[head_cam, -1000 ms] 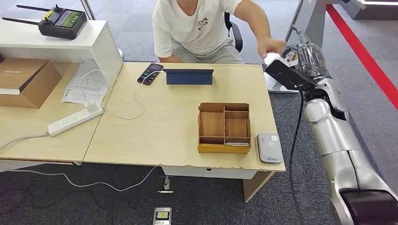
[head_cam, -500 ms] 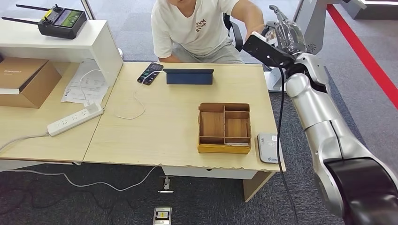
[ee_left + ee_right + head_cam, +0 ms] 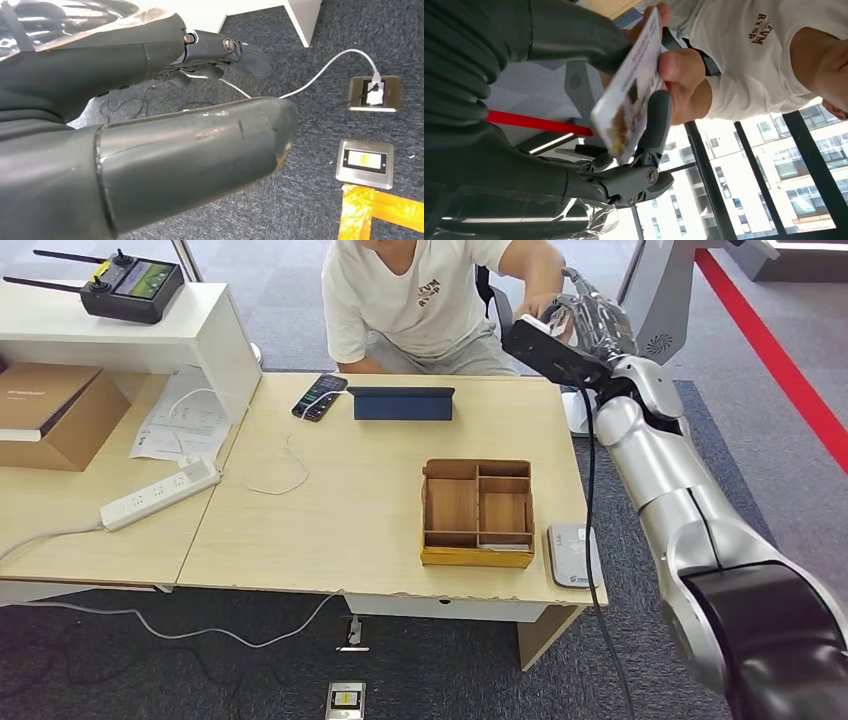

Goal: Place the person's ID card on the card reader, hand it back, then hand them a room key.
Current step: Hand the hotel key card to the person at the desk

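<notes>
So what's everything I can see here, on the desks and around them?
card: one, white, pinched between the right hand's fingers and the person's hand
card reader: one, grey, desk's front right corner
wooden tray: one, brown, beside the reader
tablet: one, dark blue, desk's far edge
phone: one, black, left of the tablet
power strip: one, white, left desk
cardboard box: one, brown, far left
remote controller: one, black, white shelf
person: one, white shirt, seated behind the desk
right hand: raised to the person
left hand: hanging over the carpet

Print on the ID card [image 3: 629, 95] is blurred.
</notes>
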{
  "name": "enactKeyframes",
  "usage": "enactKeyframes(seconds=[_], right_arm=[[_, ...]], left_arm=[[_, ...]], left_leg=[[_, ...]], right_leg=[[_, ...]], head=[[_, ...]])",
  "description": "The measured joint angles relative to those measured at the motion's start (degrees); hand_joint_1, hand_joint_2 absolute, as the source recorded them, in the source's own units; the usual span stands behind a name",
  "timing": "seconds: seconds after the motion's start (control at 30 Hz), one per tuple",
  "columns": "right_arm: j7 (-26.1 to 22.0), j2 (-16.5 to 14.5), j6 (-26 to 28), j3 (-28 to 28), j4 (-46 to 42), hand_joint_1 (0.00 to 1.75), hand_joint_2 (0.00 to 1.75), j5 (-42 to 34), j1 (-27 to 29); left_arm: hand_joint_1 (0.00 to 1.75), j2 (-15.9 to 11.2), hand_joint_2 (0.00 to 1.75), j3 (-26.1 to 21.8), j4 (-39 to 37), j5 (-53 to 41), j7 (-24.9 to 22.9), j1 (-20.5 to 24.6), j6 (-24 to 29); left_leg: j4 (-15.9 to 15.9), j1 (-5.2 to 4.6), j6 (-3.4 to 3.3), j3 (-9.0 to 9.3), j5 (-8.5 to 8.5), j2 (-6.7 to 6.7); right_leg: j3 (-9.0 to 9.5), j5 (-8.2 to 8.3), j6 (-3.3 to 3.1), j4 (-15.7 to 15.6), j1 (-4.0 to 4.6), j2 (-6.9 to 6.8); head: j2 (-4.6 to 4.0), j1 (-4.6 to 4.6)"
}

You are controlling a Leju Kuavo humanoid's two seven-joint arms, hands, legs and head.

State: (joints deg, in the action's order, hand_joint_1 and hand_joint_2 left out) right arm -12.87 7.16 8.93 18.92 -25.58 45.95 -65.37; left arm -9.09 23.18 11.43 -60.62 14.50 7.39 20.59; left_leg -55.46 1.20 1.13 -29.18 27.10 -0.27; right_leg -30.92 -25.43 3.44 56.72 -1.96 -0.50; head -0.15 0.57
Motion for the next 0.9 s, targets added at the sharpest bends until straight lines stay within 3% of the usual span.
enactKeyframes(seconds=[0.03,0.37,0.7,0.83,0.9], right_arm=[[0.0,-0.1,0.4,0.1,0.3,0.00,0.00,0.0,0.0],[-2.9,-0.6,2.5,0.5,2.4,0.00,0.00,-2.5,-0.1],[-7.2,0.4,-10.2,0.3,-0.3,0.00,0.00,-16.0,3.7],[-4.8,2.0,-13.9,0.3,-5.5,0.00,1.75,-22.1,8.7],[-3.3,2.9,-15.8,0.3,-8.6,0.00,1.75,-25.2,11.6]], left_arm=[[0.00,0.0,0.00,0.0,0.0,0.1,0.0,-0.1,0.0],[0.00,0.3,0.00,0.0,0.0,0.6,-0.3,-0.5,0.9],[0.00,0.0,0.00,-0.1,0.0,1.8,-0.5,-1.2,1.0],[0.00,-0.3,0.00,-0.3,0.0,2.3,-0.5,-1.3,0.9],[0.00,-0.4,0.00,-0.5,0.0,2.6,-0.5,-1.4,0.8]], left_leg=[[0.0,0.00,0.00,0.00,0.00,0.00],[0.0,0.00,0.00,0.00,0.00,0.00],[0.0,0.02,0.00,0.04,0.00,0.00],[0.0,0.03,0.01,0.05,0.01,0.00],[0.0,0.03,0.01,0.04,0.01,0.00]], right_leg=[[0.00,0.00,0.00,0.0,0.00,0.00],[0.00,0.00,0.00,0.0,0.00,0.00],[0.00,0.00,0.00,0.0,0.03,0.00],[0.01,0.00,0.00,0.0,0.03,0.00],[0.01,0.00,-0.01,0.0,0.03,0.00]], head=[[0.00,0.01],[0.00,0.01],[0.00,0.00],[0.00,0.01],[0.00,0.01]])
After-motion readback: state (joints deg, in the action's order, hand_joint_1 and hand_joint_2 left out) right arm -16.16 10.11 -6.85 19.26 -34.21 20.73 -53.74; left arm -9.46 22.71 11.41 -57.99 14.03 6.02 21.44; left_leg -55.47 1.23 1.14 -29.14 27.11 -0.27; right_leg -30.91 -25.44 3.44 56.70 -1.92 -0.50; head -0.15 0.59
